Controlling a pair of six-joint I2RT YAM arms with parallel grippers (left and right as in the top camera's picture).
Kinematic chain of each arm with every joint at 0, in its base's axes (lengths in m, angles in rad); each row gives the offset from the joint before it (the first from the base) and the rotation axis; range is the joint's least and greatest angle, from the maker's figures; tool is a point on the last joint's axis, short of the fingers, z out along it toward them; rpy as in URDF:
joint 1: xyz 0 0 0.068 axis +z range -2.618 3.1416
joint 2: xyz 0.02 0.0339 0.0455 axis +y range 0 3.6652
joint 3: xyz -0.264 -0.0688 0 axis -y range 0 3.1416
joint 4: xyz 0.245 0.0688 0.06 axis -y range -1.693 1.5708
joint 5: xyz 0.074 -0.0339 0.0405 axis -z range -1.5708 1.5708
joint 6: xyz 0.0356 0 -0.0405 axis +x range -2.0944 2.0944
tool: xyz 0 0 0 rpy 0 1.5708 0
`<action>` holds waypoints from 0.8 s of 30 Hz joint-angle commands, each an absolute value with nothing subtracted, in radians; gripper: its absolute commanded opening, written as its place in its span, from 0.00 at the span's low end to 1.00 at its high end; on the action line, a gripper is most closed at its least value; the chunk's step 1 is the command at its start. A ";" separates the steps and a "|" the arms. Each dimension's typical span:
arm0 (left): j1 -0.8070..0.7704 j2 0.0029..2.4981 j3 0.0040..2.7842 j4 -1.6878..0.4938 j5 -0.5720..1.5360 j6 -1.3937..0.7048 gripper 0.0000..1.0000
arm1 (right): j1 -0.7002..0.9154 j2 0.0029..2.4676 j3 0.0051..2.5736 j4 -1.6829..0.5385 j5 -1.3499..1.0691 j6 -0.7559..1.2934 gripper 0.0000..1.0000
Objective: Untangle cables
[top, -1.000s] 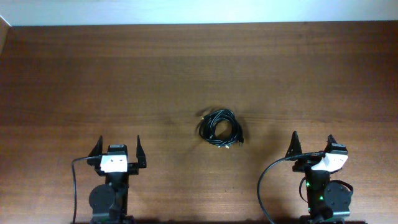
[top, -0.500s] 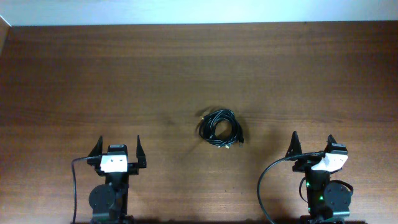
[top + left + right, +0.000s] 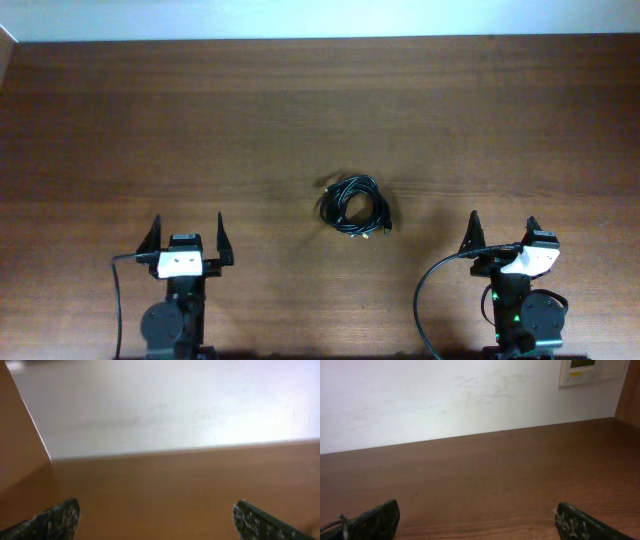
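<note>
Only the left gripper point(image 3: 187, 233) has nudged upward; it and the right gripper point(image 3: 502, 232) gape empty, and grabbing the whole coiled cables point(image 3: 355, 207) at its two o'clock could tighten knots.

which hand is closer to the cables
The right hand. The cables lie a little toward its side, so the gap to it is shorter than the gap to the left hand. Both hands are open.
</note>
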State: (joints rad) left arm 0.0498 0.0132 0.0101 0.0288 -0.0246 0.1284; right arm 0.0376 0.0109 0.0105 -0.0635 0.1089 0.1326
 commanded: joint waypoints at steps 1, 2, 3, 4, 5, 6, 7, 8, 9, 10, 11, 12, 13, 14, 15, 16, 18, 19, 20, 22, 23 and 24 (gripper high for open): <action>0.048 0.014 0.010 0.175 -0.010 0.141 0.99 | 0.046 0.006 0.006 -0.071 0.136 0.139 0.98; 0.048 0.014 0.010 0.258 -0.010 0.141 0.99 | 0.046 0.006 0.006 -0.071 0.135 0.139 0.98; 0.048 0.014 0.010 0.315 -0.010 0.140 0.99 | 0.046 0.006 0.006 -0.071 0.135 0.139 0.98; 0.048 0.014 0.010 0.360 -0.009 0.140 0.99 | 0.046 0.006 0.006 -0.071 0.135 0.139 0.99; 0.048 0.014 0.010 0.403 0.014 0.140 0.99 | 0.046 0.006 0.006 -0.071 0.135 0.139 0.98; 0.048 0.014 0.010 0.449 0.058 0.141 0.99 | 0.046 0.006 0.006 -0.071 0.135 0.139 0.98; 0.048 0.014 0.010 0.472 0.082 0.141 0.99 | 0.046 0.006 0.006 -0.071 0.135 0.139 0.99; 0.048 0.014 0.010 0.482 0.096 0.140 0.99 | 0.046 0.006 0.006 -0.071 0.135 0.139 0.99; 0.048 0.014 0.010 0.478 0.115 0.140 0.99 | 0.046 0.006 0.006 -0.071 0.135 0.139 0.98; 0.048 0.014 0.010 0.477 0.121 0.140 0.99 | 0.046 0.006 0.006 -0.071 0.135 0.139 0.99; 0.048 0.014 0.010 0.477 0.120 0.140 0.99 | 0.046 0.006 0.006 -0.071 0.135 0.139 0.99; 0.048 0.014 0.010 0.477 0.121 0.140 0.99 | 0.046 0.006 0.006 -0.071 0.135 0.139 0.98; 0.048 0.014 0.010 0.477 0.121 0.140 0.99 | 0.046 0.006 0.006 -0.071 0.135 0.139 0.99; 0.048 0.014 0.010 0.477 0.141 0.140 0.99 | 0.046 0.006 0.006 -0.071 0.135 0.139 0.98; 0.048 0.014 0.010 0.477 0.142 0.141 0.99 | 0.046 0.006 0.006 -0.071 0.136 0.139 0.98; 0.048 0.014 0.010 0.474 0.142 0.141 0.99 | 0.046 0.006 0.006 -0.071 0.136 0.139 0.99; 0.047 0.014 0.010 0.479 0.189 0.118 0.99 | 0.046 0.006 0.006 -0.071 0.135 0.139 0.99; 0.047 0.014 0.010 0.478 0.204 0.118 0.99 | 0.046 0.006 0.006 -0.071 0.135 0.139 0.98; 0.047 0.014 0.012 0.469 0.204 0.117 0.99 | 0.046 0.006 0.006 -0.071 0.135 0.139 0.99; 0.047 0.014 0.054 0.390 0.206 0.060 0.99 | 0.046 0.006 0.006 -0.071 0.135 0.139 0.99; 0.047 0.016 0.099 0.307 0.207 0.012 0.99 | 0.046 0.006 0.006 -0.071 0.135 0.139 0.99; 0.047 0.033 0.157 0.210 0.212 -0.016 0.99 | 0.046 0.006 0.006 -0.071 0.135 0.139 0.98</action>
State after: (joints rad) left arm 0.0498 0.0185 0.0437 0.3229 0.1883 0.0807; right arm 0.0383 0.0109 0.0105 -0.0631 0.1097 0.1318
